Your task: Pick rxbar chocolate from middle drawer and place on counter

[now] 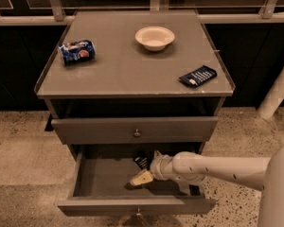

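The middle drawer is pulled open below the shut upper drawer front. The rxbar chocolate, a small black bar, lies near the drawer's back, right of centre. My gripper reaches into the drawer from the right on its white arm. Its fingers look spread, one cream fingertip low on the drawer floor in front of the bar, the other above and behind it. The bar sits at the gap between them; contact is not clear. The counter is the grey cabinet top above.
On the counter lie a crushed blue can at the left, a white bowl at the back and a dark blue packet at the right edge. The upper drawer is shut. A white post stands at the right.
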### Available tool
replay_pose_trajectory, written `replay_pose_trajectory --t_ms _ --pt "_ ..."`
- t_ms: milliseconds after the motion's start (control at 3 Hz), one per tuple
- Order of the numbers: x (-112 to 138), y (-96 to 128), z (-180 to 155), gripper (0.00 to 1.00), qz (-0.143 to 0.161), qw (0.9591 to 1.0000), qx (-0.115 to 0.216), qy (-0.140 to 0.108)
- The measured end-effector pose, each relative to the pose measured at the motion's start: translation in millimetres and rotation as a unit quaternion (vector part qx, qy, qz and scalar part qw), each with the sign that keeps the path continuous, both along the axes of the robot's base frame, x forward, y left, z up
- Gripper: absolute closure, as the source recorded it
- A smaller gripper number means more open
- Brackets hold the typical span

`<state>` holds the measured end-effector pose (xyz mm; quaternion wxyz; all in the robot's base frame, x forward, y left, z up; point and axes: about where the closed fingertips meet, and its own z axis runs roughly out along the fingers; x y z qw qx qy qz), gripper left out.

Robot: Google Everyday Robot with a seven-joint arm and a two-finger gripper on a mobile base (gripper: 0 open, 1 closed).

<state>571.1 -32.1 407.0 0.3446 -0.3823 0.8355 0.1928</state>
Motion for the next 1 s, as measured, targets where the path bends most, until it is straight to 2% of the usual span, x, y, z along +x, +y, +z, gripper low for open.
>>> replay_pose_trajectory --t_ms 333,667,1000 --pt "13 0 -25 0.0 -0.016 0.9998 -0.014 -0.001" --pt "8 0 -26 0.0 -0.009 0.9998 -0.017 -0.003" --pt "12 -3 -44 0.0 -0.015 0.9994 -0.031 0.007"
